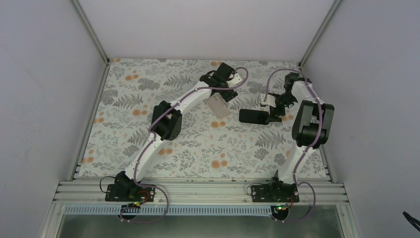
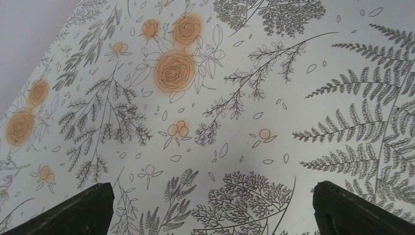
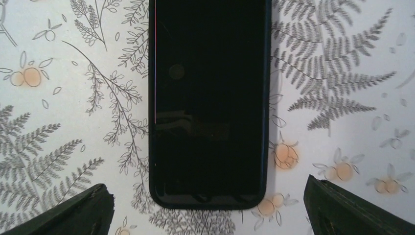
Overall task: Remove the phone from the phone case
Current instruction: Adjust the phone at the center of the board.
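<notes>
A black phone [image 3: 208, 98] with a thin dark rim lies screen up on the flowered cloth; it also shows in the top view [image 1: 252, 116]. I cannot tell whether that rim is the case. My right gripper [image 3: 209, 192] is open, its fingers wide to either side of the phone's near end and not touching it; in the top view it [image 1: 272, 114] sits at the phone's right end. A pale grey flat rectangle [image 1: 218, 105] lies left of the phone. My left gripper [image 1: 225, 95] hovers at its far edge, open and empty [image 2: 213, 188], with only cloth in its own view.
The flowered tablecloth [image 1: 198, 144] covers the table inside white walls. An aluminium rail [image 1: 198, 191] with both arm bases runs along the near edge. The right arm's elbow [image 1: 312, 121] stands close to the right wall.
</notes>
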### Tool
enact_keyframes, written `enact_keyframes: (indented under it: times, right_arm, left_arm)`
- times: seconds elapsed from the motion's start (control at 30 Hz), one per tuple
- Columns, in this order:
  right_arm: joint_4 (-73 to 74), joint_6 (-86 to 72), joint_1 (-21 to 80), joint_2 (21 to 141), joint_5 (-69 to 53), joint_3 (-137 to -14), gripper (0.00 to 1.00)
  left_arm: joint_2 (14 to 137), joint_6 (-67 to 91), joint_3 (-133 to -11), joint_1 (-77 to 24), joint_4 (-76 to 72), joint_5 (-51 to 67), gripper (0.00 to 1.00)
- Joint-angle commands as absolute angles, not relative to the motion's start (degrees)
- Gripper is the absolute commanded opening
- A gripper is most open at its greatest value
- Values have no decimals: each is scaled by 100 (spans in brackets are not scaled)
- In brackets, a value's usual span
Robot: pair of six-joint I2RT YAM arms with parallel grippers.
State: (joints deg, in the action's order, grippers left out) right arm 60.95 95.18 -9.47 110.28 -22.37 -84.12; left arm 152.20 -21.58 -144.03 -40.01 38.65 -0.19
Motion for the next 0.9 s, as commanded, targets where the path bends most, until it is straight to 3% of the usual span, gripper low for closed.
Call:
enact_keyframes:
  times: [0.0,0.6,0.87]
  right_arm:
    - [6113,9697,-776,11416,-2181,-8643,100]
    - [5839,9156,-593,12098,-2038,-8844,100]
    - [5854,9117,-547,11759,-2033,-8372,100]
  left_arm:
    - [14975,-2180,-14348,-3911,3865,-99,100]
    - [15135,-2057,-14511,-3779,3876,58,100]
    - [15019,-1988,-14466,-3753,3922,184,100]
